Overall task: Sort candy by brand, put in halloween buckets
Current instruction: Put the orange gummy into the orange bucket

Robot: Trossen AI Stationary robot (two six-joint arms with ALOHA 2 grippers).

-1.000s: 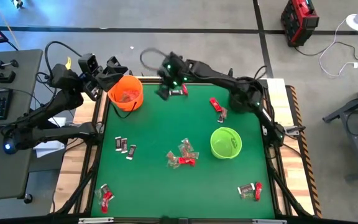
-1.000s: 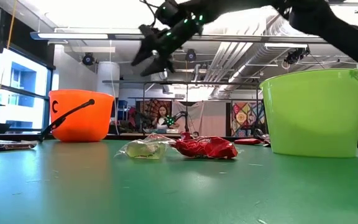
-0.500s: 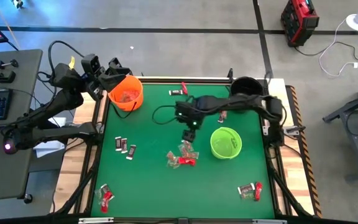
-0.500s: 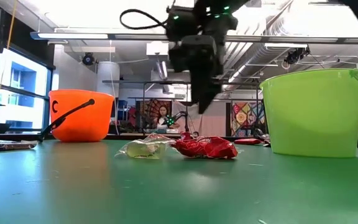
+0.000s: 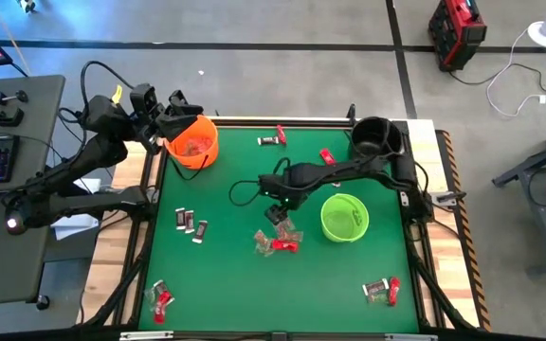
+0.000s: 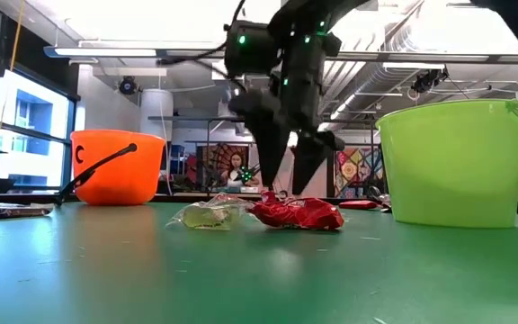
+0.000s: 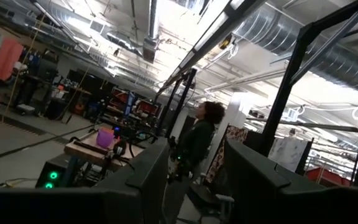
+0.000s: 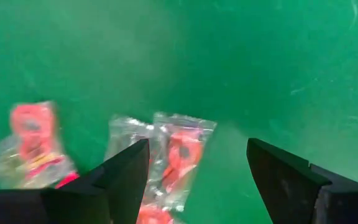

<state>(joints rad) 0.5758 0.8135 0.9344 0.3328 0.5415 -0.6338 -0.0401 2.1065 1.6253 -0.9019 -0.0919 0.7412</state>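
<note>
Room: workshop with pipes and lights overhead; green counter (image 5: 235, 199) below me.
Right tool (image 5: 275, 210): mine, jaws part open and empty, hanging over the centre pile, fingers pointing down at it in the low view.
Left tool (image 5: 173, 112): off the counter at 10 o'clock, just beside the orange bucket (image 5: 193, 142); jaws part open, gripping nothing that I can see.
Centre pile (image 5: 278, 237): clear and red wrappers, heaped and touching, at 6 o'clock from my right tool.
Other candy: dark pieces (image 5: 191, 224) at 9 o'clock, red ones at 12 o'clock (image 5: 273, 139), more at 7 o'clock (image 5: 159, 298) and at 5 o'clock (image 5: 382, 291).
Buckets: green bucket (image 5: 344, 217) at 3 o'clock of the pile, near it; black bucket (image 5: 375, 137) at 1 o'clock, by the counter's edge.
Step, as I judge it: picking one sweet from the pile.
Doing it well: I should centre my fingers on the clear wrapper (image 8: 179, 158) between them, come straight down, and close on that one only, since its neighbours touch it and could lift along.
</note>
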